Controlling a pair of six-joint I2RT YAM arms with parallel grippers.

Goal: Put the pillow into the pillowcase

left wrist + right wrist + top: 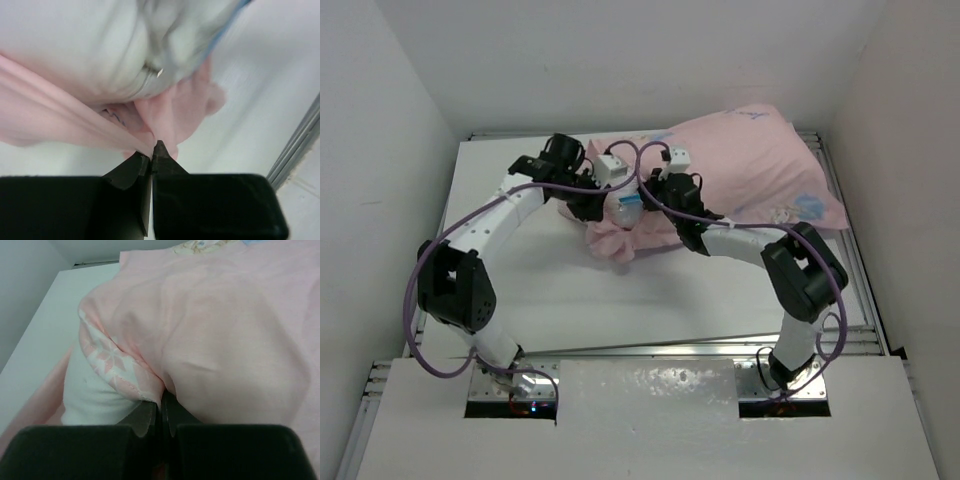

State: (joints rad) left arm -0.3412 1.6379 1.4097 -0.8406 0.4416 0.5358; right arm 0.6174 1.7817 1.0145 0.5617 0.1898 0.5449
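The pillowcase (750, 160) lies at the back right of the table, pale pink side out, plump with the pillow inside it. Its open end is bunched at the left (615, 240). The white pillow (90, 45) shows at that opening, with a zipper seam, and also in the right wrist view (90, 390). My left gripper (151, 150) is shut on a stretched fold of the pink pillowcase (170, 110). My right gripper (162, 399) is shut on the snowflake-printed hem of the pillowcase (225, 330). In the top view the left gripper (590, 207) and right gripper (648, 195) sit close together at the opening.
The white table (670, 290) stretches toward the arm bases. Metal rails run along its right edge (858, 270) and near edge; the rail also shows in the left wrist view (300, 145). White walls close in the back and sides.
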